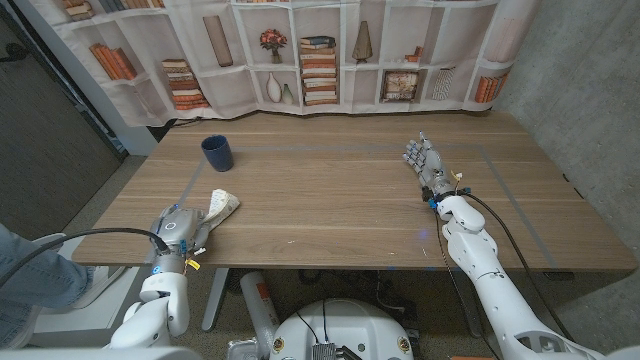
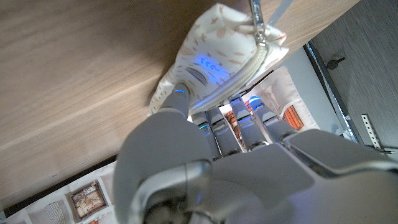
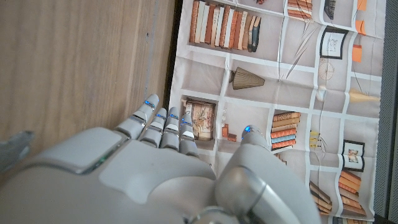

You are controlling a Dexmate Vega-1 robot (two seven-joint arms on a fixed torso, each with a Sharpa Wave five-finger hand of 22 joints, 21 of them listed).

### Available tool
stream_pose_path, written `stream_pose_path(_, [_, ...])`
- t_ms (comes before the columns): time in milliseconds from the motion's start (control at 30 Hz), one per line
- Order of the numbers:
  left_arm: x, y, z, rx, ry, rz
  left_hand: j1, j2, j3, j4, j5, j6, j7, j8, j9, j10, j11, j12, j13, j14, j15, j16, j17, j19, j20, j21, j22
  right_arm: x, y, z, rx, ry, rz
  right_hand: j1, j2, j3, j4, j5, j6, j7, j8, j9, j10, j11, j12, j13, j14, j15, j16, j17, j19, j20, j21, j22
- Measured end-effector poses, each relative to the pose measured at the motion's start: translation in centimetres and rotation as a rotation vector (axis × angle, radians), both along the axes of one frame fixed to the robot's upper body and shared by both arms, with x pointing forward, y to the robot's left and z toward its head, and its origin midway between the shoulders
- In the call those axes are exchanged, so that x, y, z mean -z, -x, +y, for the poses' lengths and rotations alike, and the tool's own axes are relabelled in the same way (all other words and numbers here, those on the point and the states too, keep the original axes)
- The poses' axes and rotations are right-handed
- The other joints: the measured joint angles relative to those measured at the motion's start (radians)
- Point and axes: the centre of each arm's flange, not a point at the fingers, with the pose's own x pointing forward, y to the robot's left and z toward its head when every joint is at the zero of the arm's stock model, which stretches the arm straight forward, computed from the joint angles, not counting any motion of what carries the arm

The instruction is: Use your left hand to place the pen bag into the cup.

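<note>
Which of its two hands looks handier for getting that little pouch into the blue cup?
The left hand: it already grips the cream patterned fabric pen bag, with the dark blue cup beyond on its side. The right hand stands open across the wooden table.

No legible text, label, brand, number or sign appears in any view. The book spines on the printed bookshelf backdrop [image 1: 320,60] are too small and blurred to read; the pen bag [image 2: 217,56] bears only a pattern.
</note>
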Motion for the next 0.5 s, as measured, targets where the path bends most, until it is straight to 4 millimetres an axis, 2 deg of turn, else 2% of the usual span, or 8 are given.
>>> stream_pose_path(500, [-1.4,0.6,-0.3,0.008,0.023,-0.043,0.0,0.0,0.004,0.004,-0.019,0.003,0.003,0.0,0.001,0.004,-0.003,-0.014,0.0,0.014,-0.001,0.0,0.0,0.005,0.005,0.0,0.0,0.1,0.3,-0.5,0.0,-0.011,-0.007,0.0,0.0,0.0,0.0,0.0,0.004,0.004,0.0,0.0,0.0,0.0,0.0,0.0,0.0,0.0,0.0,0.0,0.0,0.0,-0.008,0.0])
